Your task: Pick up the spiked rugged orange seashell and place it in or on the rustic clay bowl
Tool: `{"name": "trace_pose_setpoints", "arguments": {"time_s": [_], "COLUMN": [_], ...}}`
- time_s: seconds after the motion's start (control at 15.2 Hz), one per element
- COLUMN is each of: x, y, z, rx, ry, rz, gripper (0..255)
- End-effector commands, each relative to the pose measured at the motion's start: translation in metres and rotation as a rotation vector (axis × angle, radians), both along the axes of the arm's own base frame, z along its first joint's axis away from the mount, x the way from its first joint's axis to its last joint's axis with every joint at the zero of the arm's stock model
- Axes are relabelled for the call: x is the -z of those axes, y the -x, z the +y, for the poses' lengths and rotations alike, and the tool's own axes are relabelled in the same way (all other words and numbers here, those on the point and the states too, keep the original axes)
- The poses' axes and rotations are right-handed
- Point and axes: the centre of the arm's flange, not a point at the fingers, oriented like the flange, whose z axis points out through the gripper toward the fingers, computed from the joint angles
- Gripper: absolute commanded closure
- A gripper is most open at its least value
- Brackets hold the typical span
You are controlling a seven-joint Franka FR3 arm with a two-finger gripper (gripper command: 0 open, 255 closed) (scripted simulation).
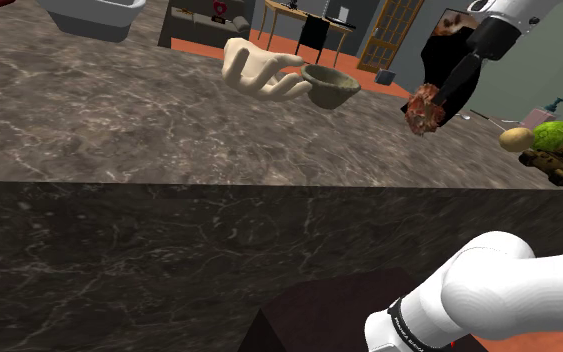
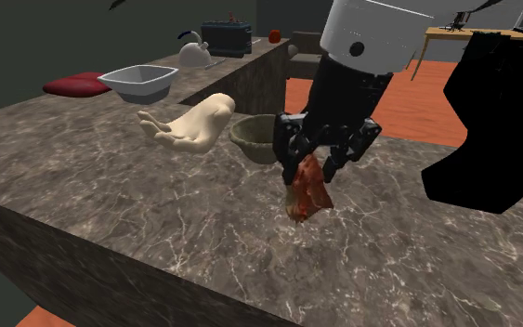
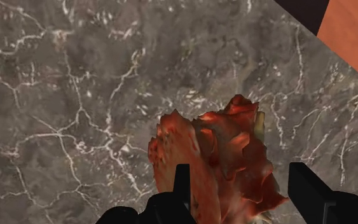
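Observation:
My gripper (image 1: pixel 441 98) is shut on the spiked orange-red seashell (image 1: pixel 425 109), which hangs from the fingers a little above the brown marbled counter (image 1: pixel 119 120). In the second exterior view the gripper (image 2: pixel 311 163) holds the shell (image 2: pixel 308 192) just to the right of the greyish-brown bowl (image 2: pixel 256 138). That bowl (image 1: pixel 330 85) stands upright on the counter, to the shoulder view's left of the shell. In the wrist view the rugged shell (image 3: pixel 215 159) sits between the black fingers of the gripper (image 3: pixel 242 186), with marbled counter (image 3: pixel 75 95) beneath.
A cream hand-shaped sculpture (image 1: pixel 259 70) lies touching the bowl's left side. A white basin (image 2: pixel 140 82), a red cushion (image 2: pixel 75 85) and a kettle (image 2: pixel 194 51) stand further off. A tan ball (image 1: pixel 512 139) and a green object (image 1: pixel 559 140) sit near the counter's right edge.

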Motion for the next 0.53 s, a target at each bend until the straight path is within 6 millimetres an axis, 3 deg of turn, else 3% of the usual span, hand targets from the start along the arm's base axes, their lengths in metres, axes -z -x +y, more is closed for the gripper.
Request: {"name": "trace_pose_setpoints", "arguments": {"time_s": [0.0, 0.46], "x": [-0.010, -0.047], "y": [0.000, 0.000], "z": [0.000, 0.000], "rx": [0.000, 0.000], "ry": [0.000, 0.000], "rz": [0.000, 0.000], "gripper": [255, 255]}}
